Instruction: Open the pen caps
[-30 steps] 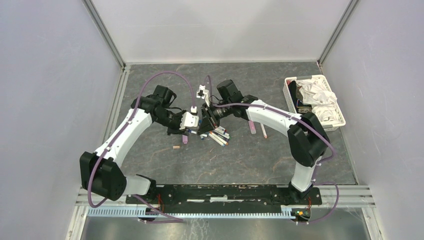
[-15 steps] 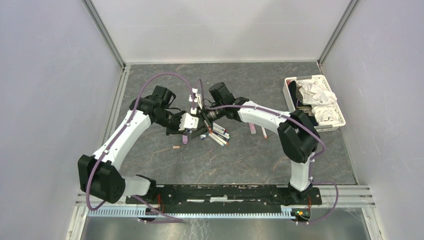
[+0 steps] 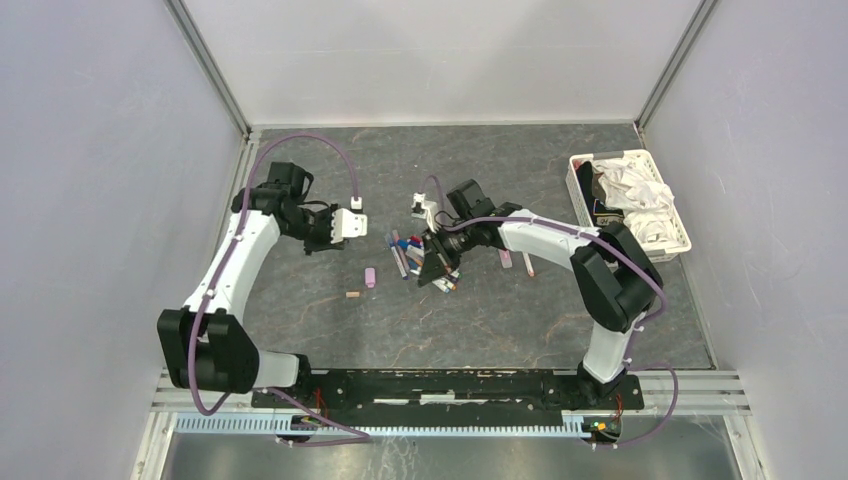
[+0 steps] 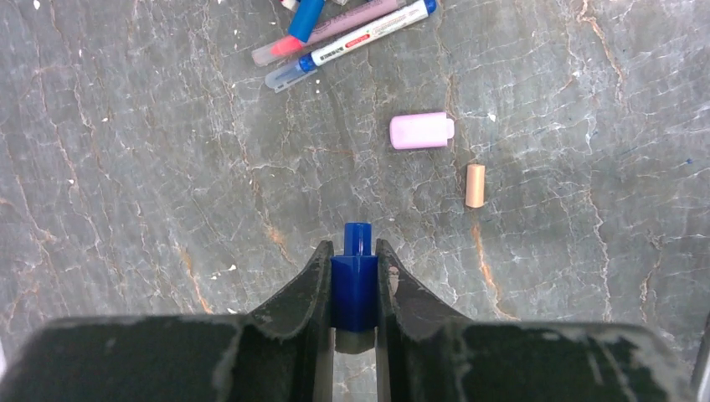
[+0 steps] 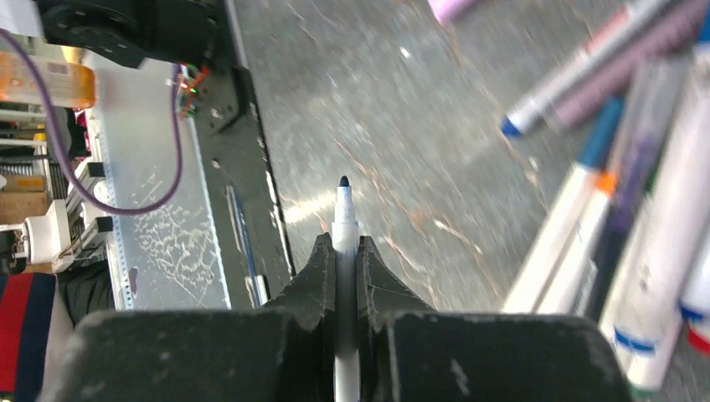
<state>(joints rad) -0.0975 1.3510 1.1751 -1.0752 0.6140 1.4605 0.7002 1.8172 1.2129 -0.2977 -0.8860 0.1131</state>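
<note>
My left gripper (image 4: 355,251) is shut on a blue pen cap (image 4: 355,285), held above bare table; from above it (image 3: 336,238) hangs left of the pens. My right gripper (image 5: 344,244) is shut on a thin white pen barrel (image 5: 343,219) whose dark tip is bare; in the top view it (image 3: 437,262) sits over the pen pile (image 3: 412,255). A pink cap (image 4: 421,131) and a small orange cap (image 4: 475,185) lie loose on the table ahead of the left gripper. Pink cap (image 3: 369,277) and orange cap (image 3: 351,295) also show from above.
Several pens (image 5: 619,201) lie side by side to the right of my right gripper, and more pens (image 4: 347,33) lie at the top of the left wrist view. A white basket (image 3: 684,236) of white cloth stands at the back right. Two pens (image 3: 515,258) lie right of the pile.
The arms have pulled apart: the left gripper went left and back with the blue cap, the right one drew back over the pile with the uncapped pen.
</note>
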